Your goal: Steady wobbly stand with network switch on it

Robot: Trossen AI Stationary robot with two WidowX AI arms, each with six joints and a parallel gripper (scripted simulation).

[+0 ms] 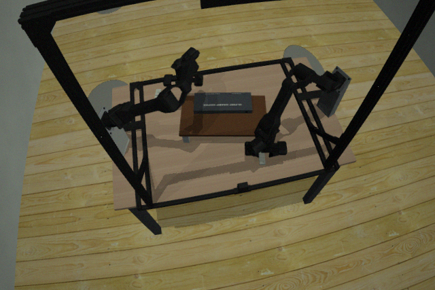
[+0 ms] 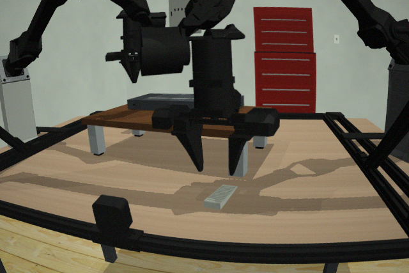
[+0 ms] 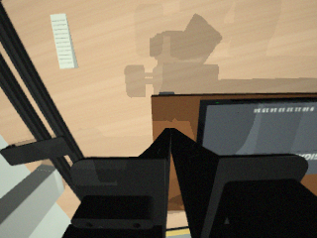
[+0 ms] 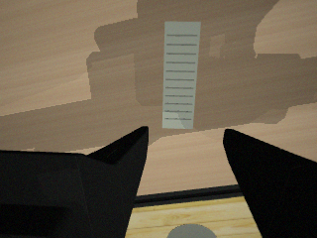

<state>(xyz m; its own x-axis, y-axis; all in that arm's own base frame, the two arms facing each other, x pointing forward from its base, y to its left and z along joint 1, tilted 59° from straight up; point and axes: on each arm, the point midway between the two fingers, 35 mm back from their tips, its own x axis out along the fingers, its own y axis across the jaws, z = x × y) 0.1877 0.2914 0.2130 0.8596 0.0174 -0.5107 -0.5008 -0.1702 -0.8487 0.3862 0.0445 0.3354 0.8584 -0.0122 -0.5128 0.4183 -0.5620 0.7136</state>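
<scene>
The stand (image 1: 224,124) (image 2: 115,115) (image 3: 173,106) is on the table, the network switch (image 1: 223,102) (image 2: 158,101) (image 3: 248,131) lying on its top toward the far edge. Three legs show dark feet; the near leg (image 2: 244,159) behind the right gripper (image 1: 266,149) (image 2: 216,171) (image 4: 186,129) shows none. It may be the short one, though the fingers partly mask it and contact cannot be confirmed.

A ridged wedge (image 1: 262,159) (image 2: 219,197) (image 4: 180,74) lies flat just outside that corner, presumably staged for shimming there. The right gripper is parted above it, holding nothing, apparently lined up for a grasp. Descent must avoid the stand's edge and leg; a hard push could lift the corner or shift the switch.

The left gripper (image 1: 183,79) (image 2: 133,80) (image 3: 169,132) is clenched on nothing, above the stand's opposite end. A second wedge (image 1: 158,93) (image 3: 63,41) lies beyond, near the side rail (image 3: 37,84).
</scene>
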